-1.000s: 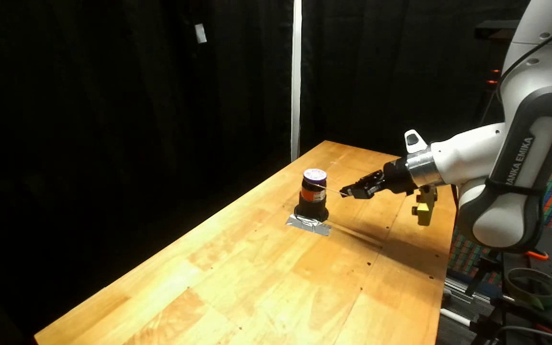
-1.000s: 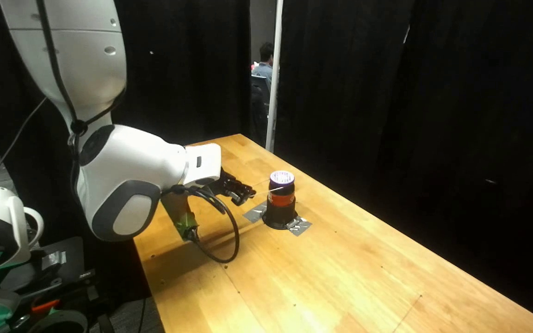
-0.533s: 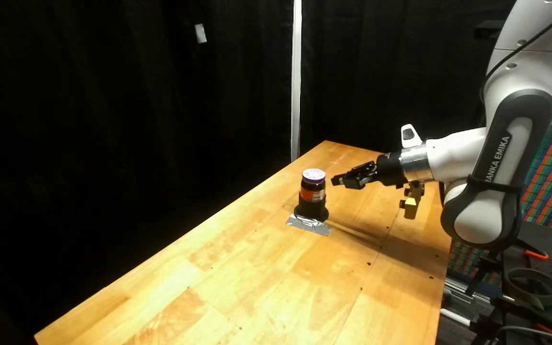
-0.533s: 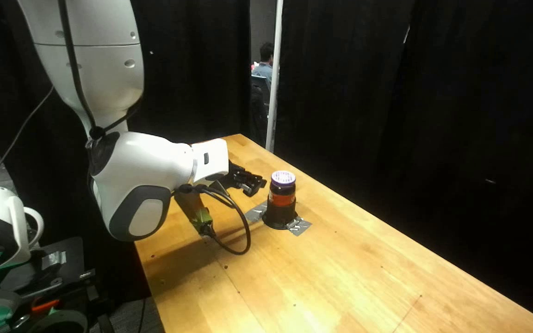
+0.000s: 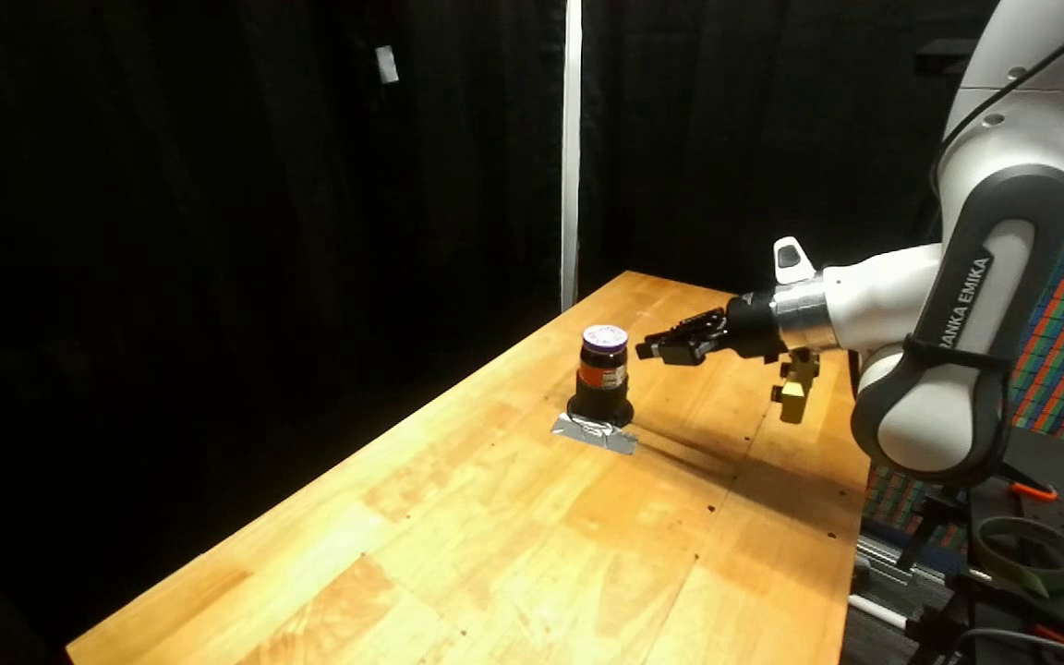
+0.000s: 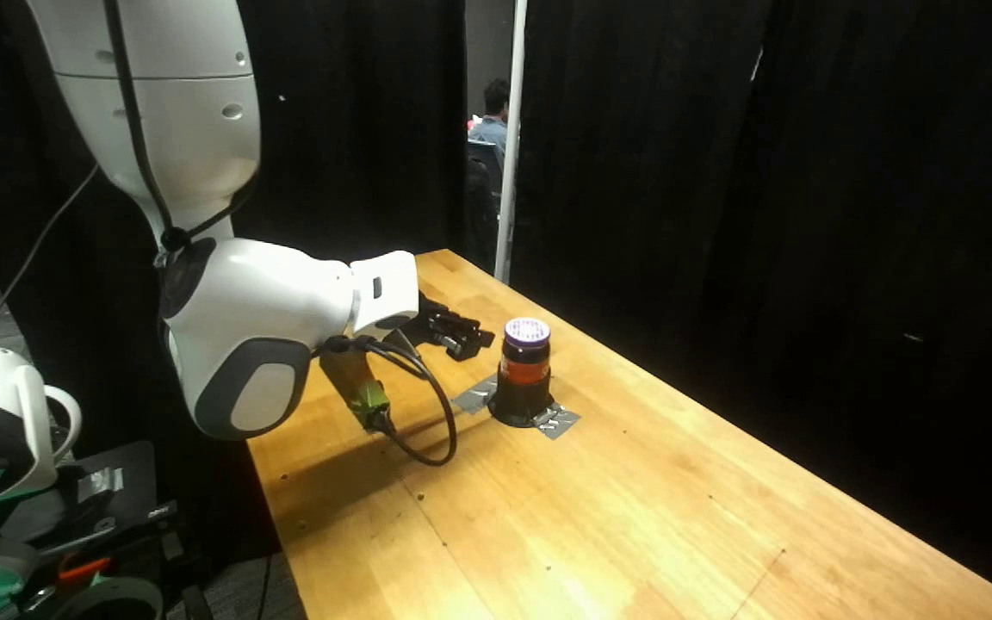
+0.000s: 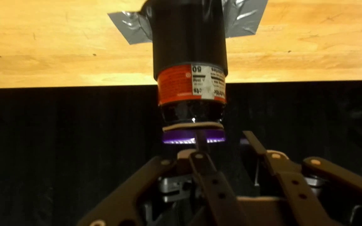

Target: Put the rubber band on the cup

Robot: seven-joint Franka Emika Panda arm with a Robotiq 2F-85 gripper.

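The cup is a dark jar with an orange-red label and purple lid, upright in a black base; it shows in both exterior views (image 5: 604, 377) (image 6: 523, 372) and inverted in the wrist view (image 7: 174, 83). The tan rubber band (image 7: 193, 126) lies across the jar's neck just beneath the lid in the wrist view. Its far side is hidden, and I cannot make it out in the exterior views. My gripper (image 7: 223, 136) is open, fingers apart with nothing seen between them. In both exterior views it hovers beside the lid, a short gap away (image 5: 648, 351) (image 6: 486, 339).
Grey tape strips (image 5: 595, 434) (image 6: 558, 422) hold the base to the wooden table (image 5: 513, 545). The camera on the wrist (image 5: 795, 392) hangs below the arm. A black cable (image 6: 453, 439) loops near the tabletop. A dark curtain (image 6: 806, 215) stands behind the table.
A second ago the band was stretched between my gripper and the jar. The gripper then moved up and closer to the jar, and the stretched band no longer shows between them.
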